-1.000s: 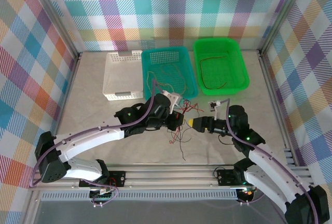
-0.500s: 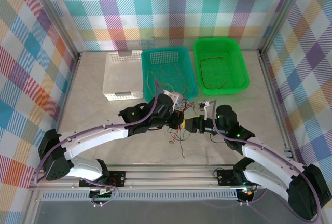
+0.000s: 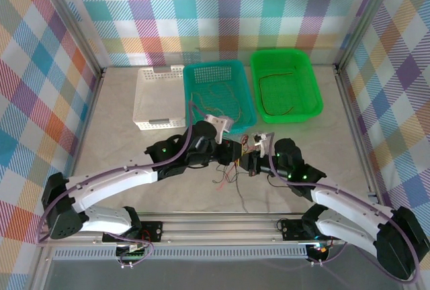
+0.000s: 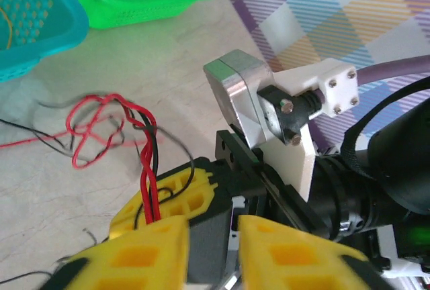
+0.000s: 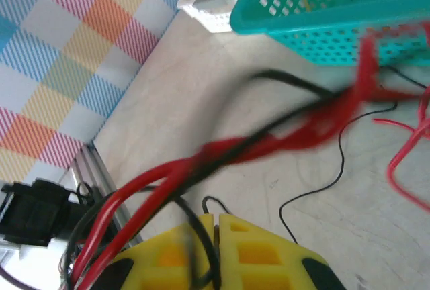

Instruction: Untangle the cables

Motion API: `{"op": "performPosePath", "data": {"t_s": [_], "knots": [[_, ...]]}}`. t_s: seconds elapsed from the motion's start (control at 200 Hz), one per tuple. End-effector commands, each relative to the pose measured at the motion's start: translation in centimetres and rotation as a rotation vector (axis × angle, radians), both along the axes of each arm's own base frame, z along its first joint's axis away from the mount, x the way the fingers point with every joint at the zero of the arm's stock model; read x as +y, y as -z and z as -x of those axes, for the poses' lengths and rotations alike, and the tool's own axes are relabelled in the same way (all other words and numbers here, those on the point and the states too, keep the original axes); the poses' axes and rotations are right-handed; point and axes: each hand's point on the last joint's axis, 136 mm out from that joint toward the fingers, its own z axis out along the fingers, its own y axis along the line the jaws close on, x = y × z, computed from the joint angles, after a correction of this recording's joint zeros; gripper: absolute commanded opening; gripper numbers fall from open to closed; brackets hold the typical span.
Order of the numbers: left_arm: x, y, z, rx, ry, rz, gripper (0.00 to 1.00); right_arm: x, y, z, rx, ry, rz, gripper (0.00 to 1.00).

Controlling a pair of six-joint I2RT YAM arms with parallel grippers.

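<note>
Across the pale table, seen from above, both arms reach inward and meet just short of centre, toward 6 o'clock. The left arm comes in from 8 o'clock and the right arm from 4 o'clock.

Three baskets line the far edge: a white basket at 11 o'clock, a teal basket at 12 and a green basket at 1. A brown wire loops inside the green one, and a few thin yellowish wires lie in the teal one.

The right gripper is clenched, its yellow fingers pressed together on a red and black pair from the cables. The left wrist camera shows the same pinch from the other side. The left gripper sits just beside it with its fingers standing apart (nothing visibly between them), so it is released.

From the right gripper's clamp the red strands run away toward the teal basket and twist into loops on the table. Thin black strands trail around them. In the overhead view, loose ends of the tangle hang toward 6 o'clock, below the two grippers.
</note>
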Motion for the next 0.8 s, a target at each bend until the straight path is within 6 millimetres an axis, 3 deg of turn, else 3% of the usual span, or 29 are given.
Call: {"op": "performPosePath", "data": {"t_s": [0.0,0.135,0.27,0.665,0.795], "knots": [[1.5,-0.6,0.4,-0.033,-0.015,-0.003,0.34,-1.1,-0.6,-0.2,-0.050,0.050,0.022,0.00],[3.2,-0.1,0.5,-0.045,-0.042,-0.019,0.46,-1.9,-0.9,0.3,-0.069,0.062,0.037,0.00],[3.9,1.9,1.2,-0.007,-0.023,-0.062,0.57,-1.8,-1.5,0.9,-0.076,0.028,0.037,0.00],[3.3,6.8,1.8,0.063,0.027,-0.156,0.61,-0.7,-2.8,2.0,-0.078,-0.066,-0.005,0.00],[2.0,7.2,1.7,0.073,0.053,-0.129,0.60,-0.3,-3.0,2.3,-0.075,-0.090,-0.025,0.00]]}}
